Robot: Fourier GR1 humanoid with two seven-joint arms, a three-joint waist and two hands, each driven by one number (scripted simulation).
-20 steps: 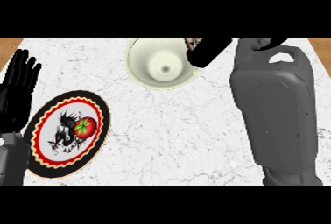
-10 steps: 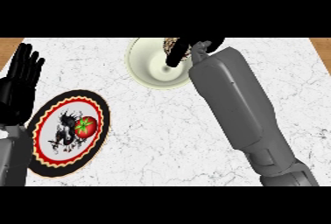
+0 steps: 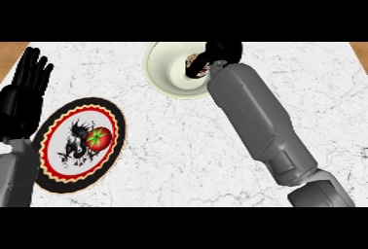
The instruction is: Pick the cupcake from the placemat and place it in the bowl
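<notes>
A cream bowl [image 3: 161,73] stands at the far middle of the marble counter. My right hand [image 3: 224,50] reaches over the bowl's right side, its black fingers curled round the cupcake [image 3: 194,67], which shows as a small brown and white shape inside the bowl's rim. Whether the cupcake touches the bowl's floor is hidden by the hand. The round placemat [image 3: 61,165], black with a red and cream border, lies at the left. My left hand [image 3: 25,97] rests open at the left edge, fingers up, beside the placemat.
A red tomato [image 3: 99,138] with a green top sits on the placemat's right part. My right forearm [image 3: 251,116] crosses the counter diagonally from the lower right. Bare white marble [image 3: 173,160] spreads between the placemat and the forearm. Wood [image 3: 10,51] shows beyond the far corners.
My right arm has swung left and carried the cupcake from the bowl's right rim to inside the bowl. The left hand has shifted only slightly.
</notes>
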